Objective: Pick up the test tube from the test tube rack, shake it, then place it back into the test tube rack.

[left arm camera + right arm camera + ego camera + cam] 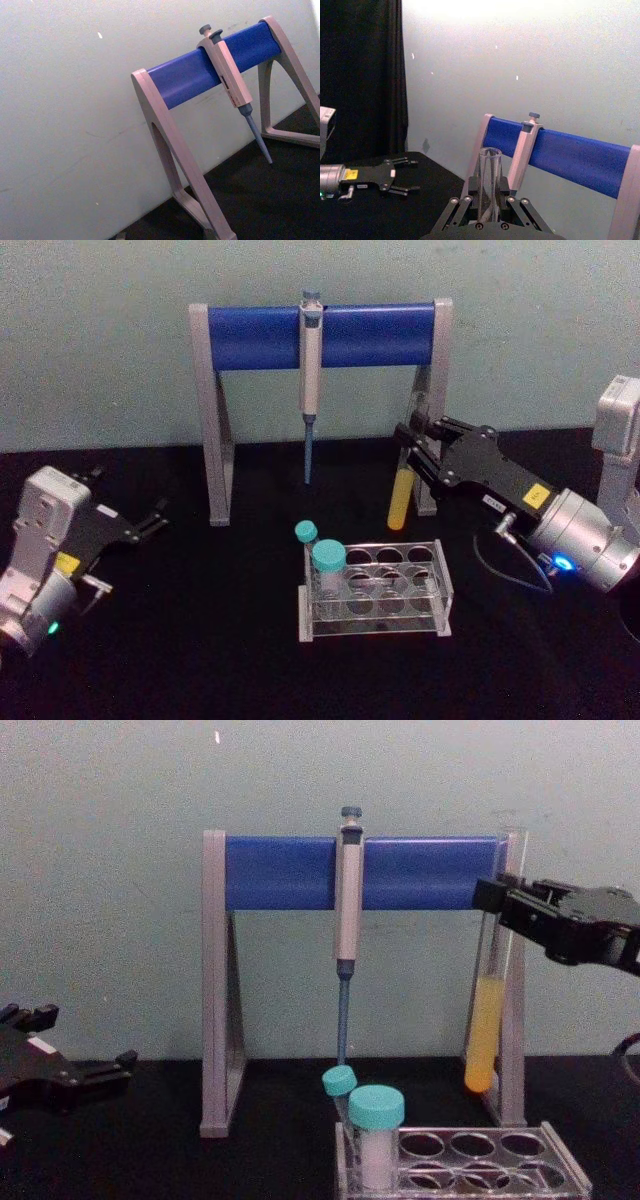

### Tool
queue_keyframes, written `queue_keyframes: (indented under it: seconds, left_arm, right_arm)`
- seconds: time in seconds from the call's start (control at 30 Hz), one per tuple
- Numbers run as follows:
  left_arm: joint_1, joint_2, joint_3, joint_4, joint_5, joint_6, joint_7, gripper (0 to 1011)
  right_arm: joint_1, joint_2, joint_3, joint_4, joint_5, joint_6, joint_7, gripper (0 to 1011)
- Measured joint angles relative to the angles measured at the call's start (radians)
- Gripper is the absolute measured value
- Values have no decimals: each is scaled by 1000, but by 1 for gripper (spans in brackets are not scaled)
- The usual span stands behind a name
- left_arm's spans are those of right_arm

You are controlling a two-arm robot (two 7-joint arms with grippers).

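My right gripper [409,447] is shut on the test tube [401,496], gripping its clear upper part. The tube hangs nearly upright in the air, its yellow-orange lower part [484,1032] free below the fingers. It sits above and behind the right end of the test tube rack [372,633], in front of the stand's right leg. From the right wrist, the tube's open mouth [489,152] rises between the fingers. The clear rack [575,1178] stands low on the black table. My left gripper [150,521] rests open at the far left, away from the rack.
Two teal-capped tubes [328,558] [306,532] stand in the rack's left end. Behind it stands the grey-and-blue pipette stand [250,336] with a pipette [311,360] hanging at its middle, close behind the held tube. The wall is just beyond.
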State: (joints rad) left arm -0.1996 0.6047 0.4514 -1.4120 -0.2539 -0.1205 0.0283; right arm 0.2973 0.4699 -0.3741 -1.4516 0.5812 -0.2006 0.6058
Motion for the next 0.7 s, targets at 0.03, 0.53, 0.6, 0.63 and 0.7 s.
queue_keyframes:
  seconds: [0.03, 0.53, 0.6, 0.63, 0.7]
  left_arm:
    - [0, 0, 0, 0, 0, 0, 0, 1001]
    - [0, 0, 0, 0, 0, 0, 0, 1001]
    - [0, 0, 0, 0, 0, 0, 0, 1001]
    - [0, 0, 0, 0, 0, 0, 0, 1001]
    - [0, 0, 0, 0, 0, 0, 0, 1001]
  right_arm:
    - [1, -4, 1, 6, -4, -4, -1, 232]
    - [39, -21, -26, 38, -6, -9, 81, 232]
    - [42, -15, -33, 38, 2, -4, 102, 232]
    - [44, -7, -39, 35, 10, 1, 121, 232]
    - [44, 2, -44, 29, 20, 7, 140, 232]
